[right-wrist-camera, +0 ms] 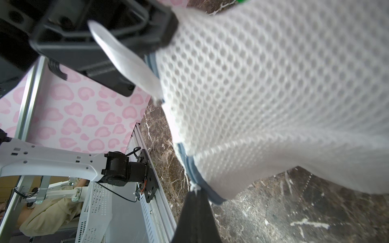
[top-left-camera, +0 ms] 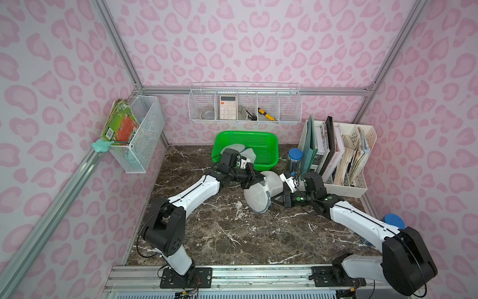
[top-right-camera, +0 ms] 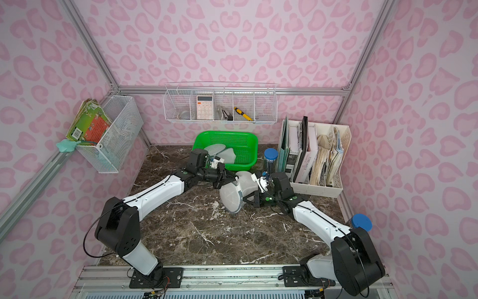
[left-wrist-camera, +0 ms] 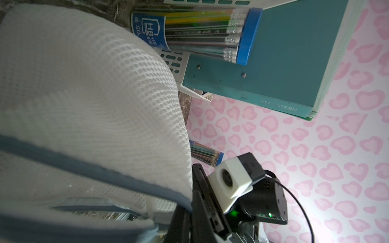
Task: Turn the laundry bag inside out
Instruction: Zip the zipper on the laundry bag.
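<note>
Two closed pinches on one laundry bag [top-left-camera: 256,202], seen in both top views. At the left gripper [top-left-camera: 254,182]: clamped tight on the bag's rim at its 11 o'clock edge, right beside a white tag [right-wrist-camera: 126,56] in the right wrist view. At the right gripper [top-left-camera: 272,198]: pressed shut on the blue trim [right-wrist-camera: 195,176] at the bag's 3 o'clock edge, fingertips meeting on the binding. Between the two grips, white honeycomb mesh stretched into a rounded dome, with a flat round panel tilted toward 7 o'clock. Lower edge down at the marble tabletop [top-left-camera: 219,233]; actual contact not clear. Bag near the middle of the table, a little toward 1 o'clock. Just beyond it at 12 o'clock, a green basket [top-left-camera: 245,134] with pale mesh pieces inside. At 1 o'clock, near the bag, an upright pencil tub [top-left-camera: 294,156] with a blue lid. At 2 o'clock, against the wall, a white file organiser [top-left-camera: 346,190] packed with folders and papers. Farther out, at 12 o'clock on the back wall, a wire rack [top-left-camera: 245,117]; at 10 o'clock on the side wall, a mesh basket [top-left-camera: 147,134] with books.
</note>
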`<state>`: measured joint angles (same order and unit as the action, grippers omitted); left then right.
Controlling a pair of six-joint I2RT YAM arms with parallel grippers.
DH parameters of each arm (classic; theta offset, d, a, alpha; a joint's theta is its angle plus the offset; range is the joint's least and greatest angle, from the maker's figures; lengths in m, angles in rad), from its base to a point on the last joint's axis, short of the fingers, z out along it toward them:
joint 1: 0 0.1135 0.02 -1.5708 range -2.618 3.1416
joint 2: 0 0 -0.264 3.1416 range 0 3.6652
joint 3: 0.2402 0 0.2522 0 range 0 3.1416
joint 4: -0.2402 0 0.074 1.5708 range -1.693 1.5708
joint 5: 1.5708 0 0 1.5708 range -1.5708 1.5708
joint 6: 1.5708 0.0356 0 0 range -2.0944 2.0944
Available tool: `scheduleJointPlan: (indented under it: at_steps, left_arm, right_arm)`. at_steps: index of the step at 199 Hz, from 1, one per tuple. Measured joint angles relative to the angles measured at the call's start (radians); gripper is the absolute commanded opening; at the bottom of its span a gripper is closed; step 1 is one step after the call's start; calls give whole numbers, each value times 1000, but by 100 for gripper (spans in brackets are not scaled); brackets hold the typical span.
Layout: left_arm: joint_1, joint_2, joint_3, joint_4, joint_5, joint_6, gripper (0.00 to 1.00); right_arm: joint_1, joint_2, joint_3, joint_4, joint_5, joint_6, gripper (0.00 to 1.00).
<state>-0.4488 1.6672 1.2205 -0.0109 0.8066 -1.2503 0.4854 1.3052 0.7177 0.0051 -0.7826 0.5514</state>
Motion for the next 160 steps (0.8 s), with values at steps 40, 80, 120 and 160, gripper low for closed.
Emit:
scheduleJointPlan:
  at_steps: [40,80,120,160]
  left_arm:
    - [49,-11,-87,170,-4,-157,0]
    - [110,5,-225,360,-14,-343,3]
    - [112,6,-156,219,-30,-267,45]
    - [73,-38,164,-373,-228,137,51]
  right_arm:
    - [0,-1,-45,-23,13,-18,0]
    - [-1,-2,-79,-22,16,-25,0]
    - [5,-1,-61,-32,24,-25,0]
    - [31,13,-26,-25,41,-24,0]
